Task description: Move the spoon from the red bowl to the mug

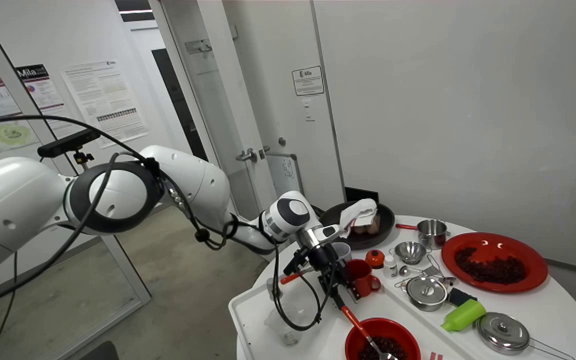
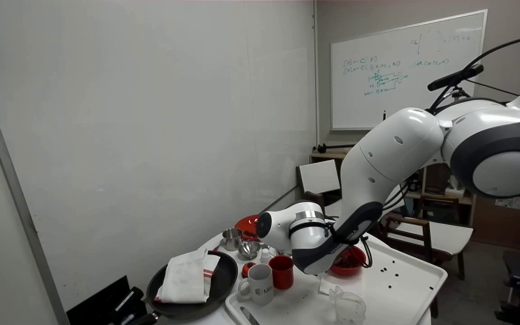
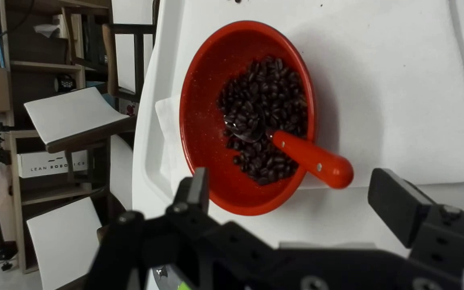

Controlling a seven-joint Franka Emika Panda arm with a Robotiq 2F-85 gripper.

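While the spoon [image 3: 308, 156] rests in the red bowl [image 3: 204, 117], empty jaws gape wide.

The spoon [image 3: 294, 147] leans in the bowl [image 3: 206, 96], with cloth [image 3: 397, 100] and tray [image 2: 402, 295] beneath.

Both exterior views overlook the table [image 1: 550, 309]; the wrist's looks closely into the red bowl [image 3: 202, 121].

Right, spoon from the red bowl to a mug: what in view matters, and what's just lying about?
For the job:
open gripper
spoon
red bowl
red mug or white mug; which isn't specified

Just lying about:
black pan
white cloth
wide red dish
clear jug
red-handled pot
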